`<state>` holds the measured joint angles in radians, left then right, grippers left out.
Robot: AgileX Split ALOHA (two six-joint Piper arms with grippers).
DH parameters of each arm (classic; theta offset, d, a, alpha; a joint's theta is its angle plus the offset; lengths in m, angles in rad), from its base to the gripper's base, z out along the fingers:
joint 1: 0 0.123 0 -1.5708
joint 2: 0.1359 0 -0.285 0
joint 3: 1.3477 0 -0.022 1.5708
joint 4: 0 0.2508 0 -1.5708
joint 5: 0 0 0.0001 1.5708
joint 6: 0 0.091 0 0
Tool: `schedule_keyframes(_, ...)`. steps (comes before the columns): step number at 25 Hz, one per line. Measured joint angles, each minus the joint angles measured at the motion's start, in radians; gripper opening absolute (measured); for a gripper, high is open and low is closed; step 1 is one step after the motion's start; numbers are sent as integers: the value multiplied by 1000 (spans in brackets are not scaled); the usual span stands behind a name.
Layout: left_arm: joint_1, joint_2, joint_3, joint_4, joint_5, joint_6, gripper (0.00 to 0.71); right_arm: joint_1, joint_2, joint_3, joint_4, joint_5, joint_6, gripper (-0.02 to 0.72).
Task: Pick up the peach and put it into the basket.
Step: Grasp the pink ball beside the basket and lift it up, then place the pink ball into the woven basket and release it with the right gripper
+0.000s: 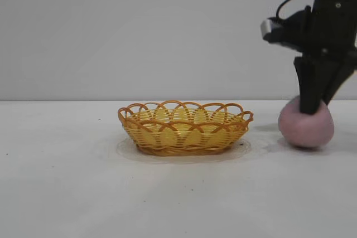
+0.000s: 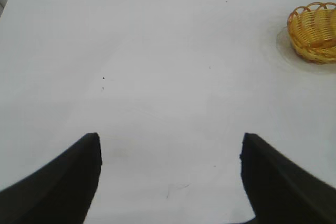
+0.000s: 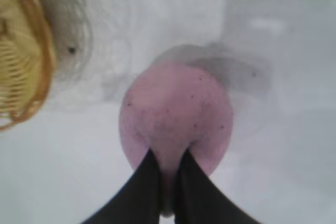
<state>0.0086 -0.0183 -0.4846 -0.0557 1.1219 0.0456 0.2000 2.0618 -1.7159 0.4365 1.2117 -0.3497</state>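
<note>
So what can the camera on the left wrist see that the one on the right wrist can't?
Only the left wrist view shows the left gripper, open over bare table. Only the right wrist view shows the peach and the right gripper, its fingers nearly together, pinching the peach's near side. Both show part of the basket.
</note>
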Motion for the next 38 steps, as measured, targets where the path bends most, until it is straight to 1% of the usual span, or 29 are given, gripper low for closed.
schedule_keyframes(3,0,0,0,0,0,0,544,45,-4,-34,68,2,-15,0)
schedule_keyframes(5,0,0,0,0,0,0,544,96,-2,-38,89,2,-28,0)
schedule_keyframes(9,0,0,0,0,0,0,544,193,34,-38,104,9,-33,0)
schedule_keyframes(12,0,0,0,0,0,0,544,235,79,-38,104,10,-33,0)
schedule_keyframes(14,0,0,0,0,0,0,544,246,107,-38,104,10,-35,0)
schedule_keyframes(15,0,0,0,0,0,0,544,248,120,-38,102,10,-35,57)
schedule_keyframes(17,0,0,0,0,0,0,544,250,135,-38,83,10,-35,57)
schedule_keyframes(20,0,0,0,0,0,0,544,250,140,-38,52,9,-35,167)
schedule_keyframes(22,0,0,0,0,0,0,544,250,140,-38,50,7,-35,235)
schedule_keyframes(24,0,0,0,0,0,0,544,250,140,-38,50,7,-35,326)
schedule_keyframes(27,0,0,0,0,0,0,544,250,140,-38,48,7,-35,427)
schedule_keyframes(30,0,0,0,0,0,0,544,245,138,-42,36,7,-33,418)
schedule_keyframes(31,0,0,0,0,0,0,544,240,132,-45,27,7,-33,460)
schedule_keyframes(32,0,0,0,0,0,0,544,231,128,-51,22,7,-33,445)
schedule_keyframes(38,0,0,0,0,0,-2,544,119,104,-106,4,8,-31,445)
